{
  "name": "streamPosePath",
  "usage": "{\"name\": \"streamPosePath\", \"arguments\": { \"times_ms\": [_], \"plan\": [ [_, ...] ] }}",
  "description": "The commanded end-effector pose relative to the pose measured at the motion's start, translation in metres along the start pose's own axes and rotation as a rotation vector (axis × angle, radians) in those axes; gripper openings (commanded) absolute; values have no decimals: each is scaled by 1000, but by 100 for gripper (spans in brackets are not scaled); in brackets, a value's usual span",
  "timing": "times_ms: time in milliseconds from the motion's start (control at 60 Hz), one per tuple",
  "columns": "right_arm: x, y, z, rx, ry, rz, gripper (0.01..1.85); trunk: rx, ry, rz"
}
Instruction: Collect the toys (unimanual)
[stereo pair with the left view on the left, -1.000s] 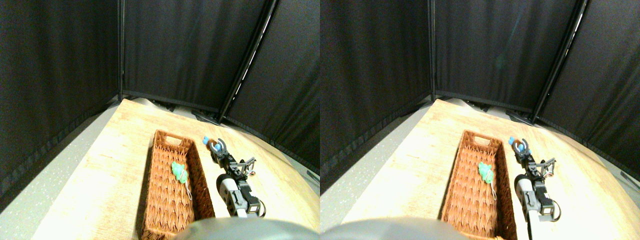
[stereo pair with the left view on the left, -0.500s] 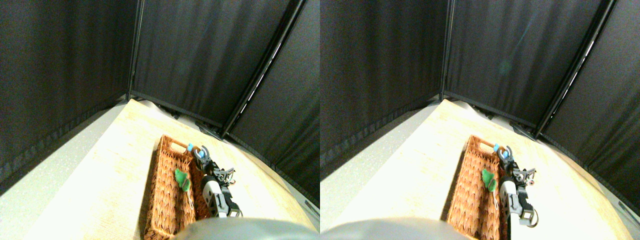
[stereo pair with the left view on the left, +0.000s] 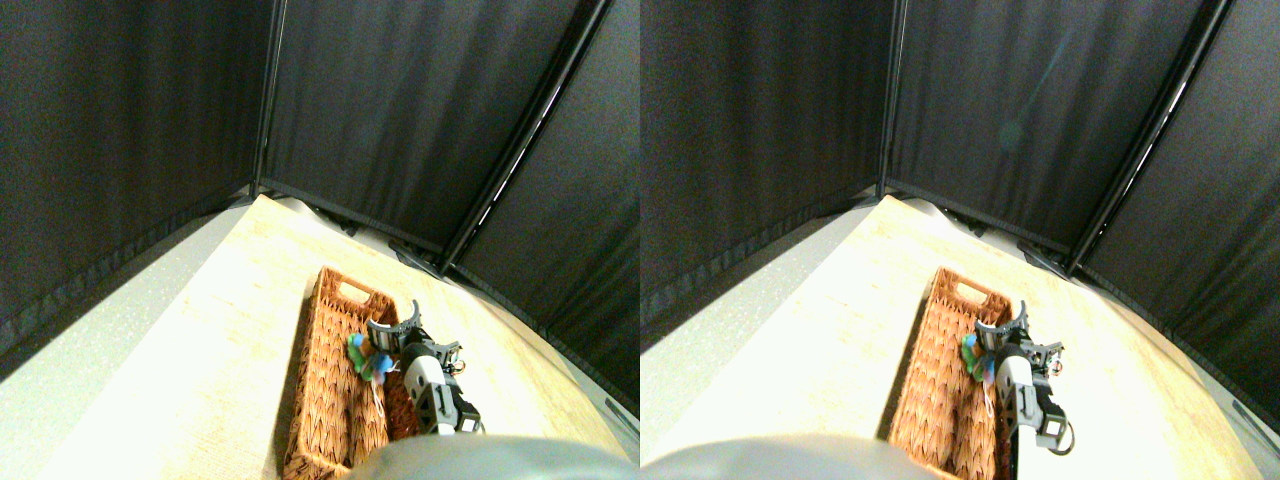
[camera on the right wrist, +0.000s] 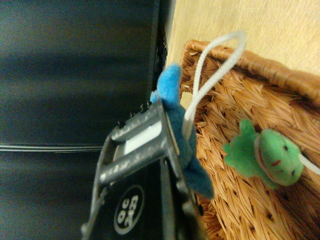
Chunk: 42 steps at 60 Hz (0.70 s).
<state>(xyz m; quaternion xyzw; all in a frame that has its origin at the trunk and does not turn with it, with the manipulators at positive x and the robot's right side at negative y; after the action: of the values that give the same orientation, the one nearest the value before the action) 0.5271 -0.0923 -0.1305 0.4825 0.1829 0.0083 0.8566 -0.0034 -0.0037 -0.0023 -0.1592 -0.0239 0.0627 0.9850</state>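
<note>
The long brown wicker basket (stereo pair with the left view on the left: 322, 410) lies on the pale wooden table. A green plush toy (stereo pair with the left view on the left: 356, 346) rests inside it, also seen on the weave in the wrist view (camera on the right wrist: 265, 157). My right gripper (stereo pair with the left view on the left: 392, 326) hangs over the basket's right wall, its jaws spread wide. A blue plush toy (stereo pair with the left view on the left: 382, 364) sits just behind the fingertips, a little apart from the green one. In the wrist view the blue toy (camera on the right wrist: 172, 87) lies against the side of the dark jaw, its white cord loop (camera on the right wrist: 210, 60) arching over the basket rim (camera on the right wrist: 265, 67). No jaw pinches it.
Black curtain panels (stereo pair with the left view on the left: 400, 110) on dark poles close off the back and both sides. The table (stereo pair with the left view on the left: 230, 330) stretches left of the basket, with grey floor (stereo pair with the left view on the left: 80, 340) beyond its left edge. A strip of tabletop runs right of the arm.
The gripper has swung left from the basket's far right corner to above its inside and spread its jaws. The blue toy has left the fingertips and sits by the green one.
</note>
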Motion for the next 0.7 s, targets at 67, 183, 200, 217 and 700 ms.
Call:
{"name": "streamPosePath", "arguments": {
  "times_ms": [67,183,200,217,700],
  "plan": [
    [-3,7,18,-10,-106,29,125,8,23,0],
    [-6,2,38,-23,-149,38,104,30,27,-19],
    [-7,1,42,-22,-160,34,100,34,27,-23],
    [-7,1,44,-20,-162,32,99,36,28,-26],
    [-34,-40,122,-135,-366,77,79,142,67,-126]
  ]
}}
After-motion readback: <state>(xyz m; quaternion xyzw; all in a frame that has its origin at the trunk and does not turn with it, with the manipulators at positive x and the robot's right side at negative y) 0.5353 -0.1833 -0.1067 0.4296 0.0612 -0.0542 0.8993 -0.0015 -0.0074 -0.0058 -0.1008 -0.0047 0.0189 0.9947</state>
